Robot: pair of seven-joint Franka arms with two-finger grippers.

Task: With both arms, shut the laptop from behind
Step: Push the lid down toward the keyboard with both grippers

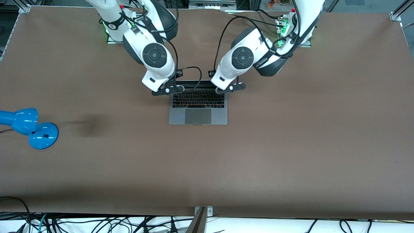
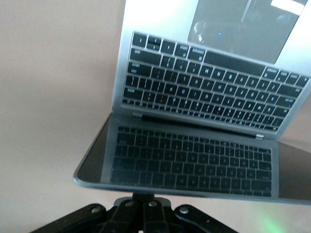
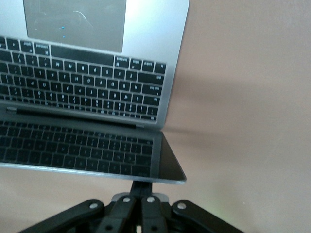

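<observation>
The space-grey laptop (image 1: 198,111) lies open in the middle of the table, with its black keyboard and trackpad in view. Its lid stands about upright, and the dark screen mirrors the keys in the left wrist view (image 2: 194,160) and the right wrist view (image 3: 77,148). My right gripper (image 1: 168,90) is shut and empty, its tips against the back of the lid near the top edge (image 3: 144,187), at the corner toward the right arm's end. My left gripper (image 1: 230,87) is shut and empty, placed the same way (image 2: 144,196) at the lid's other corner.
A blue desk lamp (image 1: 29,127) lies on the brown table (image 1: 291,145) at the right arm's end, nearer to the front camera than the laptop. Cables hang along the table's front edge.
</observation>
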